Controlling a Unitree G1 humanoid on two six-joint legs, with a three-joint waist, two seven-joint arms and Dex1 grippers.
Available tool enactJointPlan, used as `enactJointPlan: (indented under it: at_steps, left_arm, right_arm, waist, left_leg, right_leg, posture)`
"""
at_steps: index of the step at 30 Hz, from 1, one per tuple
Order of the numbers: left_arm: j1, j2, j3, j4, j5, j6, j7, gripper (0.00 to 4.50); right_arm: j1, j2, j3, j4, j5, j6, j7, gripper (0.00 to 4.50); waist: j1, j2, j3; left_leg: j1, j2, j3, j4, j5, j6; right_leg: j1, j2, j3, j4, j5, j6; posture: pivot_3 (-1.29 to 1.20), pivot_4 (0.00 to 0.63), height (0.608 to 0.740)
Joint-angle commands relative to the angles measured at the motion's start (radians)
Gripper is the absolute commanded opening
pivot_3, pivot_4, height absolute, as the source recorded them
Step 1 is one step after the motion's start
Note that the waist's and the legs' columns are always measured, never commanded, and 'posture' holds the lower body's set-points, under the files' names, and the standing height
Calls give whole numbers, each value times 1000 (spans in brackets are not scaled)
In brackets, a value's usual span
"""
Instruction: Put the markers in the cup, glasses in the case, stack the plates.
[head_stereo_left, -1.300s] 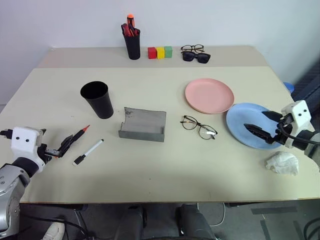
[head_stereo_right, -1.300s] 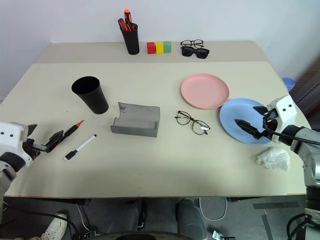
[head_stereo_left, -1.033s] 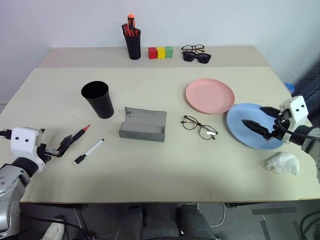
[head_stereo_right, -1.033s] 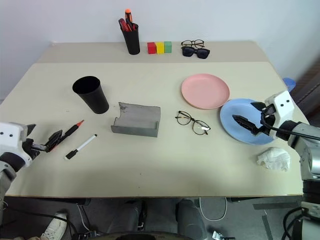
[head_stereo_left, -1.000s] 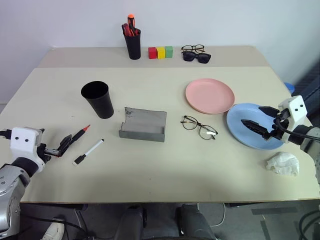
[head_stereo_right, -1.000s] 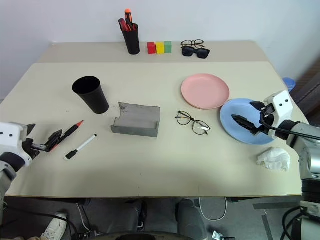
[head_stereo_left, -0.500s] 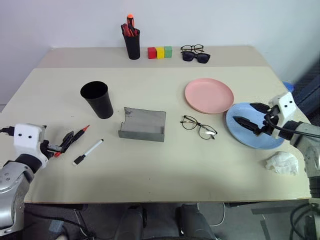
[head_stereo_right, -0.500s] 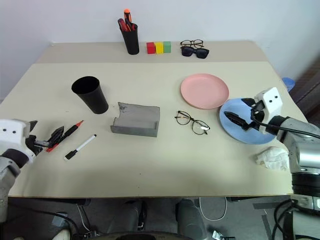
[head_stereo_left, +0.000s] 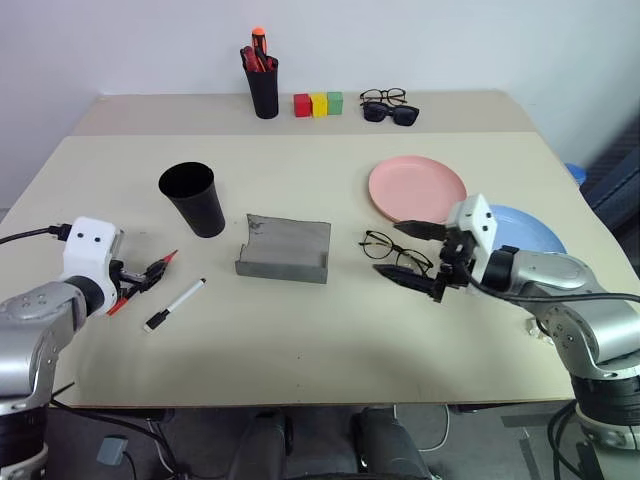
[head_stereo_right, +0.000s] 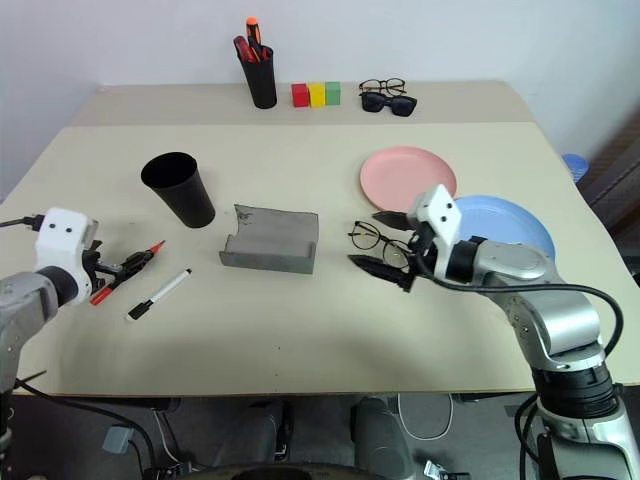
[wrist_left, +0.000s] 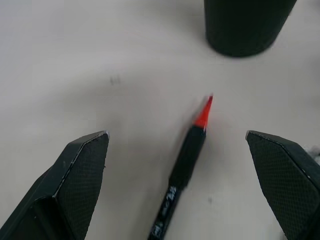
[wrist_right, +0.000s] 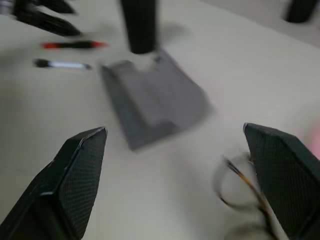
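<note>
My left gripper (wrist_left: 175, 136) is open and hangs low over the black marker with the red tip (wrist_left: 182, 165), which lies between its fingers. The white marker (head_stereo_left: 177, 303) lies just right of it. The black cup (head_stereo_left: 192, 198) stands upright behind them. The grey case (head_stereo_left: 285, 249) lies open at mid-table. Right of the case, my right gripper (head_stereo_left: 386, 248) stands open, its fingers on either side of the wire-rimmed glasses (head_stereo_right: 372, 238). The pink plate (head_stereo_left: 417, 188) lies behind, and the blue plate (head_stereo_left: 530, 228) is partly hidden by my right arm.
At the table's far edge stand a black pen holder with red-orange pens (head_stereo_left: 264, 82), three coloured blocks (head_stereo_left: 319, 104), dark sunglasses (head_stereo_left: 392, 115) and another pair of spectacles (head_stereo_left: 384, 97).
My right gripper has swung left from above the blue plate to the wire-rimmed glasses. My left gripper has edged forward and tipped down over the red-tipped marker.
</note>
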Motion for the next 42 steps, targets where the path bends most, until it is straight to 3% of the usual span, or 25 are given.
enactJointPlan:
  at_steps: [1, 8, 17, 20, 27, 28, 35, 38, 42]
  left_arm:
    - [-87, 61, -13, 61, -52, 197, -40, 4500]
    - [-165, 108, -115, 218, -23, 263, -75, 4500]
    - [-308, 93, -241, 449, 38, 167, -119, 4500]
    - [-328, 86, -273, 477, 57, 149, -128, 3645]
    - [-329, 60, -262, 487, 90, 145, -90, 270]
    - [-325, 52, -240, 491, 97, 129, -71, 23]
    - [-349, -38, 163, 499, 142, -189, 245, 23]
    - [-355, -61, 222, 381, 190, -468, 336, 23]
    - [-449, -169, 196, 240, 87, -634, 271, 23]
  right_arm:
    - [-3, 23, 45, -106, 34, 17, -18, 4457]
    - [-1, 61, 151, -165, 19, 26, -43, 4457]
    - [12, 90, 197, -146, -14, -10, -54, 4457]
    - [11, 99, 200, -146, -12, -11, -61, 4500]
    - [6, 108, 193, -134, -14, -12, -72, 4500]
    - [5, 109, 192, -129, -16, -15, -73, 4500]
    - [-66, 200, 191, -44, -83, -91, -151, 4500]
    - [-152, 317, 133, 34, -98, -138, -263, 4500]
    - [-229, 397, 116, 113, -140, -188, -325, 4500]
  waist:
    - [1, 0, 0]
    - [0, -1, 1]
    - [5, -1, 1]
    - [4, -1, 1]
    - [5, 0, 0]
    - [4, 0, 0]
    - [-3, -6, 1]
    - [-3, -10, 1]
    - [31, -11, 1]
  left_leg:
    - [0, 0, 0, 0, 0, 0]
    - [-1, 0, 0, 0, 0, 0]
    - [0, 0, 0, 0, 2, -2]
    - [-1, 0, 0, 0, 2, -2]
    - [0, -1, 0, 0, 2, -2]
    - [0, -1, 0, 0, 3, -2]
    - [-1, 1, -1, 0, 5, -2]
    - [-2, 2, -1, -1, 6, -5]
    - [-6, -1, -3, 0, 7, -7]
  right_leg:
    - [0, 0, 0, 0, 0, 0]
    - [-3, 0, 0, 1, 0, 0]
    - [-2, 0, 0, 2, 0, 0]
    - [-3, 0, 0, 3, 0, 0]
    - [-3, 0, 0, 3, 0, 0]
    - [-3, 0, 0, 4, 0, 0]
    - [-6, 0, 0, 6, 3, -3]
    - [-9, 1, 0, 6, 3, -5]
    - [-12, -3, -2, 4, 5, -3]
  posture:
    - [0, 150, 740]
    - [0, 150, 740]
    - [0, 150, 740]
    - [0, 150, 740]
    - [0, 150, 740]
    - [0, 150, 740]
    - [0, 150, 740]
    - [0, 150, 740]
    - [0, 150, 740]
